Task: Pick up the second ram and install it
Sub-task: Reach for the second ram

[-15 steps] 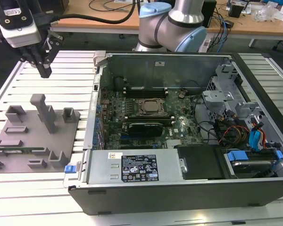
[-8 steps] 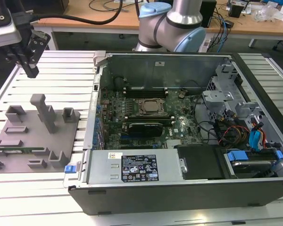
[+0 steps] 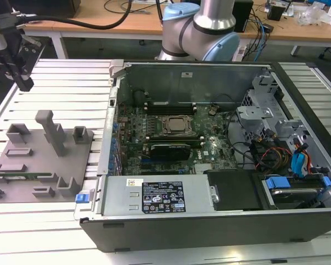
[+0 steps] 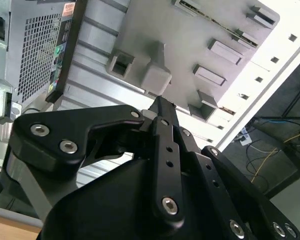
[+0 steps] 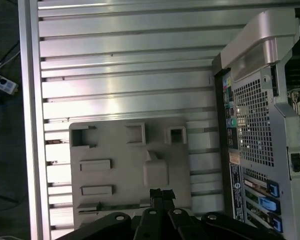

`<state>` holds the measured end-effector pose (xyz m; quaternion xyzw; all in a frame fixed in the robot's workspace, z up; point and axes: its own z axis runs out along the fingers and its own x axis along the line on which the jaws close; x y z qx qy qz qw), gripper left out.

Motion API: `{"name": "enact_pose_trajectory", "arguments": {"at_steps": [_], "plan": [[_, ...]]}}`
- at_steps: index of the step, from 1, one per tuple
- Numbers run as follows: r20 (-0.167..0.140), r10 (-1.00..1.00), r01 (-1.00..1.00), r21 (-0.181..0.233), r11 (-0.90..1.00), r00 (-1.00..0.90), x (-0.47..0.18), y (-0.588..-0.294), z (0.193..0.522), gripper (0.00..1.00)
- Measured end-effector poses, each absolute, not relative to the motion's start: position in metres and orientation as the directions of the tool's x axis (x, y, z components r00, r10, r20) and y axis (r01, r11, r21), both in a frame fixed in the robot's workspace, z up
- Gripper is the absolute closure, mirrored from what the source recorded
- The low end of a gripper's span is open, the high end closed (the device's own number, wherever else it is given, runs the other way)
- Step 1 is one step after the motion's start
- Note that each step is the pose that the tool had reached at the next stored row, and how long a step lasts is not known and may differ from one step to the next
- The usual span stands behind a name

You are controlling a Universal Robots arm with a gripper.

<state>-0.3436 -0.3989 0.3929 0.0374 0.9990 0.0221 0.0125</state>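
Gripper [image 3: 25, 84] hanging high on the exterior view's left, above the tray end of the slatted metal table [image 3: 66, 83], well apart from the open computer case [image 3: 182, 232]. Fingertips pressed together or very nearly so, as far as can be told, with nothing held between them.

Ram stick [image 3: 22, 175] standing on its long edge in a slot of the grey tray [image 3: 44, 160], along the edge nearest the exterior camera, untouched. Upright blocks [image 3: 54, 132] standing on the tray just behind the stick, tallest near the middle. Arm base [image 3: 204, 25] behind the case.

Inside the case, in the exterior view: green board [image 3: 171, 132] and tangled cables [image 3: 276, 152].

In the first wrist view: tray from straight above, stick [image 5: 115, 205] as a thin dark line, plus the case's vented back panel [image 5: 250, 115].

In the second wrist view: black finger links [image 4: 162, 150] across the tray, floor cables [image 4: 270, 150] past the table edge.
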Motion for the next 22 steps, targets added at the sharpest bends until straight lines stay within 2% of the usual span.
{"name": "enact_pose_trajectory", "arguments": {"at_steps": [8, 22], "plan": [[-0.023, 0.075, 0.074, 0.045, 0.996, -0.997, -0.372, -0.399, 0.393, 0.89], [-0.023, 0.075, 0.074, 0.045, 0.996, -0.997, -0.379, -0.408, 0.392, 0.89]]}}
